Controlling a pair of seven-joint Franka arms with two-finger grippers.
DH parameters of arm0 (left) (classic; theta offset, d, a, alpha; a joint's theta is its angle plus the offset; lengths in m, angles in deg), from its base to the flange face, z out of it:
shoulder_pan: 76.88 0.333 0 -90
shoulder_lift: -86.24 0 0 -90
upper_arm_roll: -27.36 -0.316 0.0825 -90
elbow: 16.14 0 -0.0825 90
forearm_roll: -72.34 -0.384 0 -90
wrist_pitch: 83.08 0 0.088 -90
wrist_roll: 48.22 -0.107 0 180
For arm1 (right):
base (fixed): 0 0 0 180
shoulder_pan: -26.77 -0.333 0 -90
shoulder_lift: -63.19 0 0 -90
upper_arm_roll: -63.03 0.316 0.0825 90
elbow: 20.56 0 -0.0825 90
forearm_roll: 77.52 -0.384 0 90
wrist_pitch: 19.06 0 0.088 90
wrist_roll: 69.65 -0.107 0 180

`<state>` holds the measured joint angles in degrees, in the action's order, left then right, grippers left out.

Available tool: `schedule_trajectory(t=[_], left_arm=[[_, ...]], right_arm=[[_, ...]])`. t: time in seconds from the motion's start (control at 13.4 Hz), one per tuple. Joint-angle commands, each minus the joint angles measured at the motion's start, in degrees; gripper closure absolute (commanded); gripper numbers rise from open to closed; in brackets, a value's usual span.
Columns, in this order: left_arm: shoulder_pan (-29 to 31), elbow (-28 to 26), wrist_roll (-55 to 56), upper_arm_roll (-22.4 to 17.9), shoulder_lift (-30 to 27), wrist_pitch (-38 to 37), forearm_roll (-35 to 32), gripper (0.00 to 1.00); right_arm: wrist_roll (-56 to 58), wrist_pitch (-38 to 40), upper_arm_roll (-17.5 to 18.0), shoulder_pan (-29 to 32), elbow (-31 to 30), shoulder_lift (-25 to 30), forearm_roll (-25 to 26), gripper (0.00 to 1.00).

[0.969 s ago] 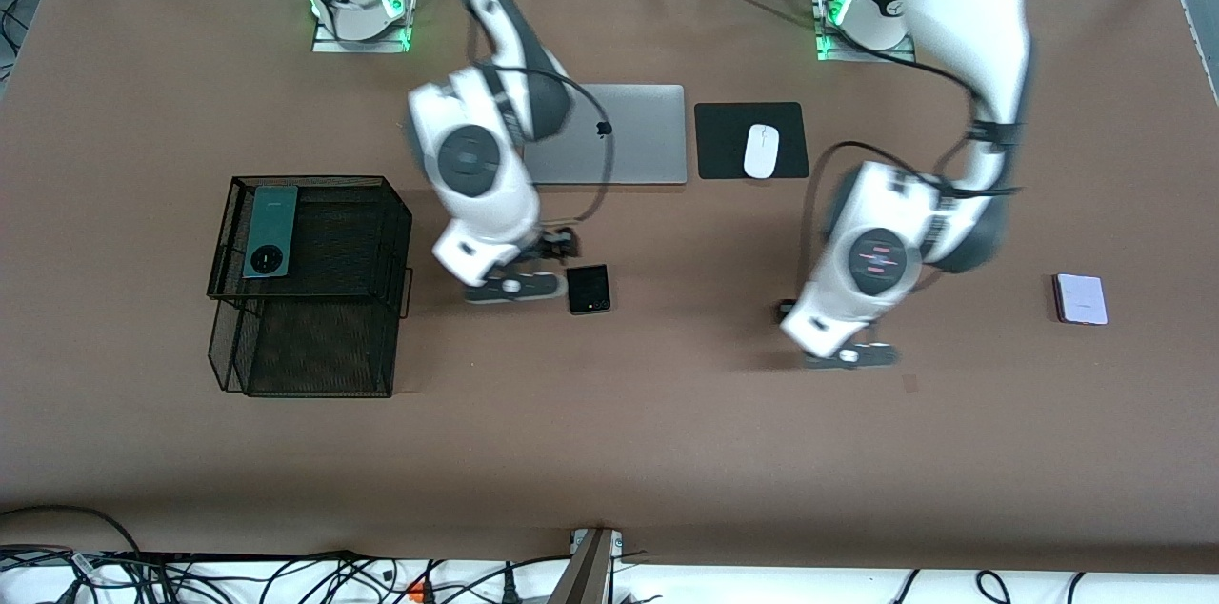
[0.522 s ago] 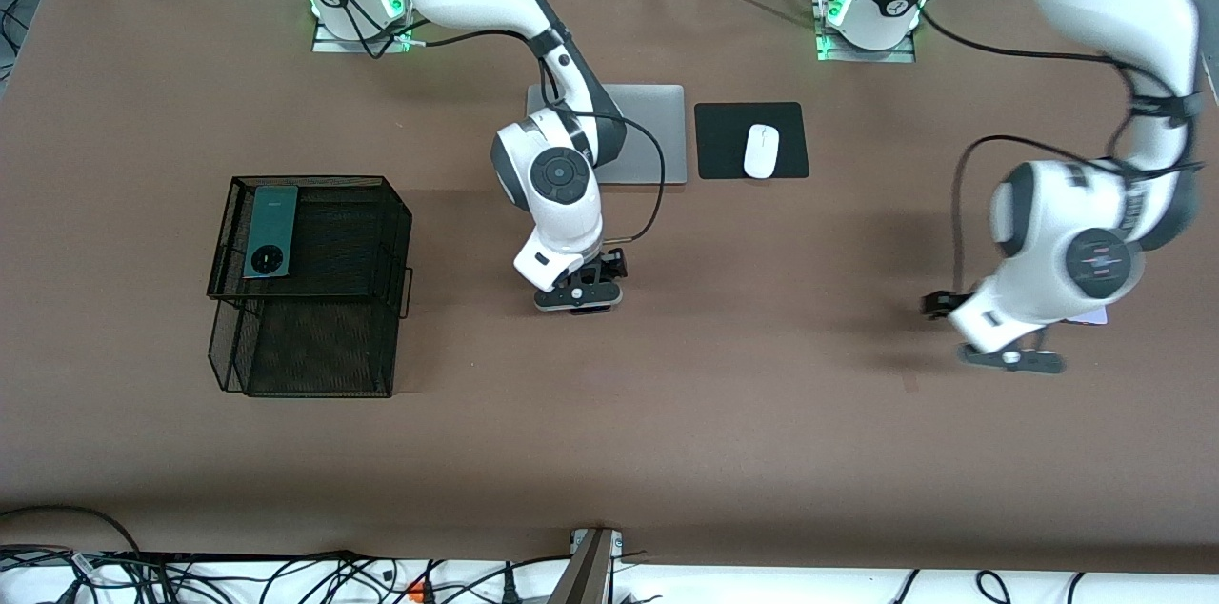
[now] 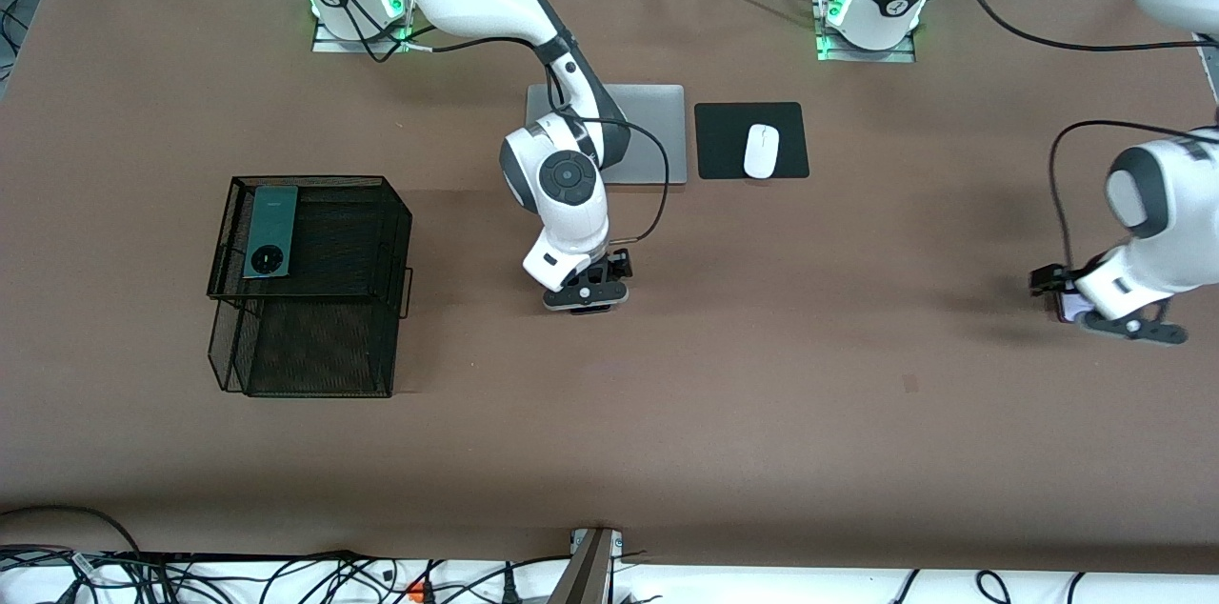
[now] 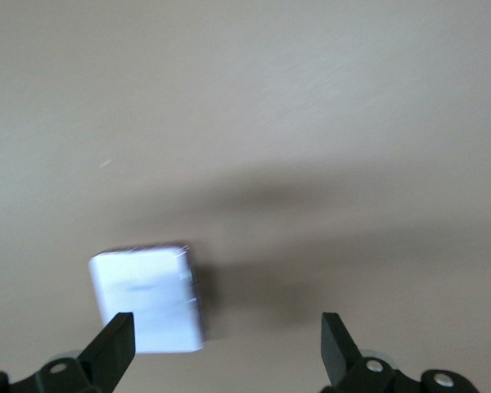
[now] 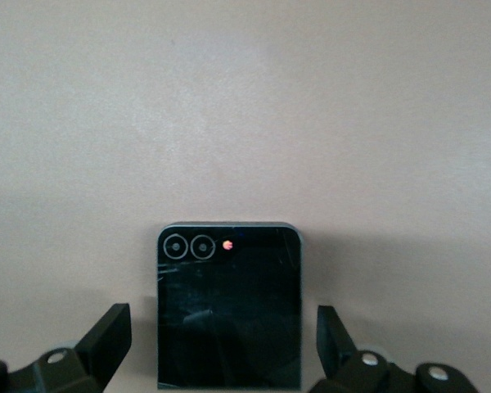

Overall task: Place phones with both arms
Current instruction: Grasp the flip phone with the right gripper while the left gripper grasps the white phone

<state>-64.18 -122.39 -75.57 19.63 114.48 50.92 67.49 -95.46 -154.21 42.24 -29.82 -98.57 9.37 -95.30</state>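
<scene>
Brown table (image 3: 667, 432) fills the scene, both arms out over it. Right gripper (image 3: 587, 295) hangs low over the black phone (image 5: 229, 304), near the table's middle and nearer the camera than the laptop (image 3: 648, 132). Its wrist view shows the fingers (image 5: 106, 336) spread wide, one on each side of the handset, not touching it; the phone lies flat with its two camera rings and a small red dot showing. In the front view the gripper covers that phone completely.

Over at the left arm's end, the left gripper (image 3: 1129, 323) is down over the lilac phone (image 4: 149, 299). Fingers (image 4: 114, 348) wide apart here too, but the handset sits off-centre, close by one finger, with bare table under the rest of the gap. Only a sliver of it (image 3: 1069, 306) peeks out beside the wrist in the front view.

Green phone (image 3: 266, 231) rests on top of the black mesh basket (image 3: 314, 285) toward the right arm's end. Mouse (image 3: 761, 151) sits on its black pad (image 3: 705, 142) beside the laptop.
</scene>
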Motion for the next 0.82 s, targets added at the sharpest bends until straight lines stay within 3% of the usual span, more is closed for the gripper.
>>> schedule_trajectory(t=[0.0, 0.15, 0.3, 0.6, 0.75], left_arm=[[5.3, -1.8, -3.4, 1.3, 0.4, 3.8, 3.5, 0.0], [7.3, -1.8, -4.7, 1.3, 2.6, 7.2, 8.0, 0.0], [9.5, -1.6, -7.7, 1.6, 4.9, 10.1, 8.2, 0.0], [12.4, -0.9, -8.3, 5.5, 7.4, 13.2, 9.4, 0.0], [12.3, -0.9, -8.4, 5.5, 7.4, 13.2, 9.4, 0.0]], right_arm=[[0.1, -1.6, 0.2, -0.1, 0.7, -1.5, -0.5, 0.0], [0.3, -1.5, 0.2, -0.2, 0.5, -1.5, -0.3, 0.0], [0.3, -1.6, 0.2, -0.5, 0.5, -1.7, 0.2, 0.0], [0.4, -2.2, 0.2, -0.5, -0.1, -1.8, 1.4, 0.03], [0.7, -2.9, 0.2, -0.5, -0.8, -1.8, 1.5, 0.44]])
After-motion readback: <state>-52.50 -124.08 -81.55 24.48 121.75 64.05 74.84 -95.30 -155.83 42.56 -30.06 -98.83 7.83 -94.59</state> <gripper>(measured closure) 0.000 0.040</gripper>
